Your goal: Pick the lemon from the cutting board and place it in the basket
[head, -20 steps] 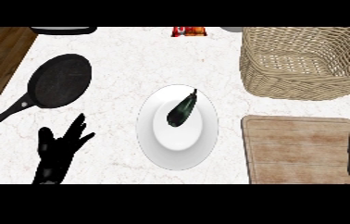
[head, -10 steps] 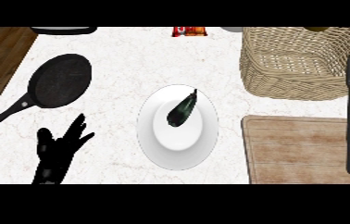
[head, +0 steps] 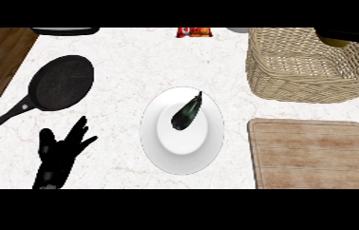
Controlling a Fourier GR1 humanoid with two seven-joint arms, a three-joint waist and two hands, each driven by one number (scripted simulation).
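A white marble surface point(head: 133, 48) carries a woven basket point(head: 294, 77), cut off at the right edge, and a bare wooden cutting board point(head: 308, 153) below it. At the basket's upper right corner, a black shape hides all but a yellow sliver, perhaps the lemon point(head: 338, 42); the right hand's state cannot be told. A white plate point(head: 182, 143) holds a dark vegetable point(head: 187, 114). The left hand point(head: 60, 153) rests open, fingers spread, beside a black pan point(head: 60, 84).

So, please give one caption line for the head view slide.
Right hand over the basket; board bare, left hand resting open by the plate.
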